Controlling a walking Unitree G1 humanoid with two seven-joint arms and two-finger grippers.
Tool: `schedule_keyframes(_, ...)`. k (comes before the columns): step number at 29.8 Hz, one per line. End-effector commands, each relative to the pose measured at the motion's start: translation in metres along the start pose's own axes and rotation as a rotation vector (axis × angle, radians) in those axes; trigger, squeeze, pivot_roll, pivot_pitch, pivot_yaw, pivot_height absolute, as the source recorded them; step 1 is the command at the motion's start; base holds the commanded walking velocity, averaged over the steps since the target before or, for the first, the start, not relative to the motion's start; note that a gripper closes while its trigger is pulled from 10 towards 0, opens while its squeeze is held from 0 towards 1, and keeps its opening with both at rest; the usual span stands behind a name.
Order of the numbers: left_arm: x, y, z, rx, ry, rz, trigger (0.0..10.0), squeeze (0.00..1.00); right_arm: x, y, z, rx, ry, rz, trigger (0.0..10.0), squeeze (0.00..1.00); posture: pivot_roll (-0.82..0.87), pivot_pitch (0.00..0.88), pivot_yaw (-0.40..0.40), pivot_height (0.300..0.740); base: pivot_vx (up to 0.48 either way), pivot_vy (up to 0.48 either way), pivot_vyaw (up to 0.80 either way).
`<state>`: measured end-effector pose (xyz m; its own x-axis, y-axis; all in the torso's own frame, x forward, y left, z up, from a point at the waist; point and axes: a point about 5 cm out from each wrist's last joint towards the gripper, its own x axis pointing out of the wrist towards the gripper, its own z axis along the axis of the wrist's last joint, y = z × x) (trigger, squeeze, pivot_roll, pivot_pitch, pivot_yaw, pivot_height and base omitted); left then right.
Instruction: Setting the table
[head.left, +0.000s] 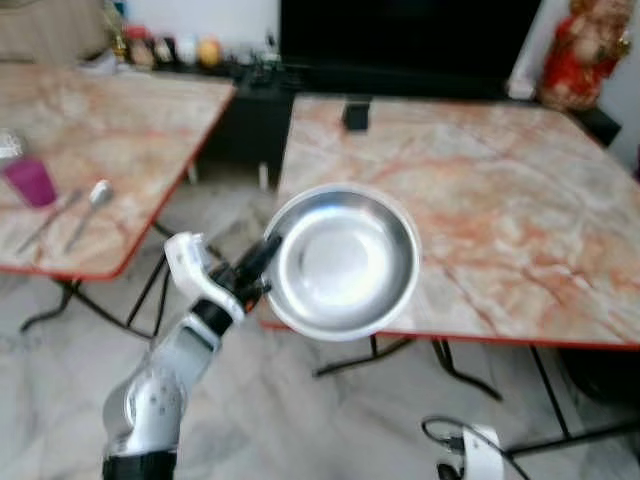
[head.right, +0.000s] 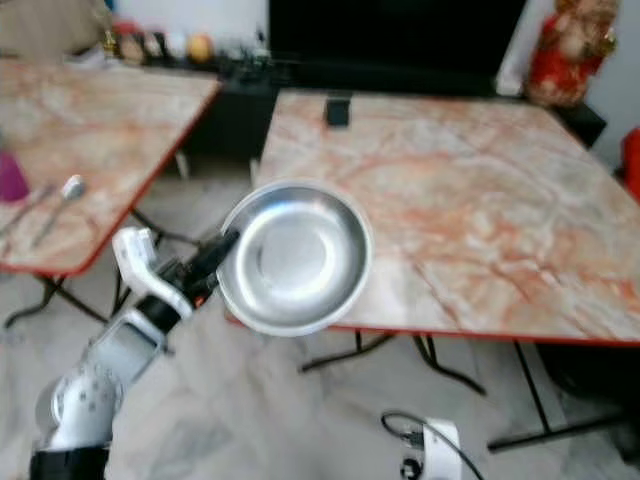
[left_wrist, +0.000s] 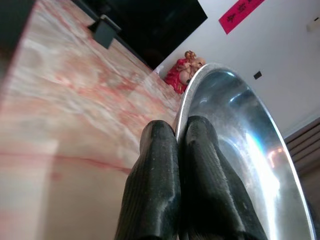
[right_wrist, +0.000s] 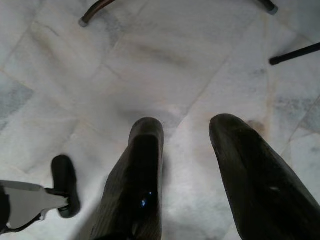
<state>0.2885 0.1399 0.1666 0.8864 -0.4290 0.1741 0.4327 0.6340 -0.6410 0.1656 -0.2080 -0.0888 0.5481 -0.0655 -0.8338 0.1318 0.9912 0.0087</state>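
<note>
Left wrist view — left hand (left_wrist: 181, 150) clamping bowl (left_wrist: 240, 150)

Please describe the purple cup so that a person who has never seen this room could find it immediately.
Look at the smaller marble table on the robot's left side, not the big one in front. Near its left part stands the purple cup, beside a spoon. It is the only purple thing there.

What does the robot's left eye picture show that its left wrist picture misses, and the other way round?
The left eye view alone shows the second table on the robot's left, with a purple cup and a spoon on it, plus the marble floor. The left wrist view alone shows up close the left gripper pinching the bowl's rim, jaws shut. Both show the steel bowl, the marble table and the red figurine.
</note>
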Motion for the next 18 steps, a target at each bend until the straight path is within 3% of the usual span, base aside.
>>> schedule_keyframes(1,0.0037,-0.0072,-0.0014,0.0,-0.002,-0.028,10.0,0.0,-0.0011,-0.0083,0.0001,0.011,-0.002,-0.025,10.0,0.0,0.13,0.0,-0.061,0.74,0.0,-0.469,0.0)
schedule_keyframes(18,-0.0003,-0.0046,-0.0035,0.029,0.014,-0.011,10.0,0.0,-0.0012,-0.009,0.0002,0.005,-0.001,-0.02,10.0,0.0,0.13,0.0,-0.068,0.74,0.0,-0.469,0.0)
